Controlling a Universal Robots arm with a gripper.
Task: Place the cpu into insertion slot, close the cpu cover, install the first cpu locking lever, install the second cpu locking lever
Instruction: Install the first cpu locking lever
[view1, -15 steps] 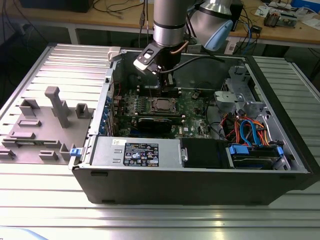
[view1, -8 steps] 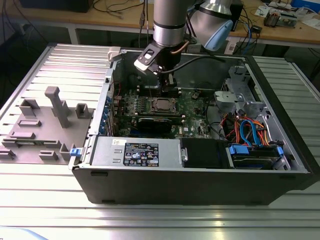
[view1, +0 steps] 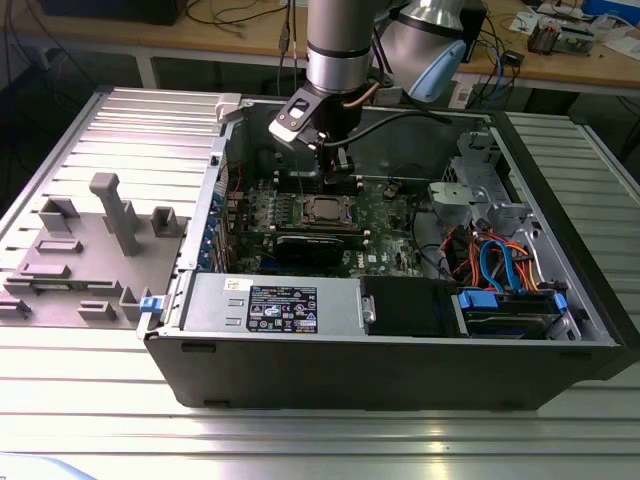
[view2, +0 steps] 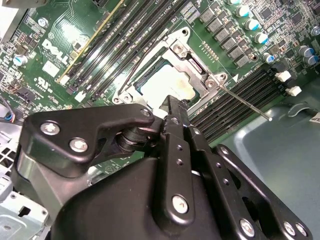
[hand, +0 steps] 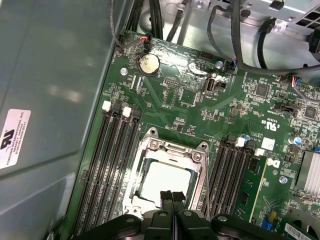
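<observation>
The cpu (hand: 160, 179) shows its pale face in the insertion slot (view1: 322, 210) on the green board. Around it lies the silvery cpu cover (hand: 167, 151), flat, with the chip showing through its window. In the second wrist view the cpu (view2: 162, 87) appears again, and one thin locking lever (view2: 245, 102) sticks out sideways over the memory slots. My gripper (hand: 172, 197) hangs just above the socket's edge, its two black fingers pressed together with nothing between them. In the exterior view the gripper (view1: 335, 180) is directly over the socket.
The open computer case (view1: 560, 340) surrounds the board. A black graphics card (view1: 320, 243) lies just in front of the socket, and a labelled power supply (view1: 283, 308) nearer still. Blue and orange cables (view1: 495, 265) fill the exterior view's right. Grey fixtures (view1: 90, 250) stand outside.
</observation>
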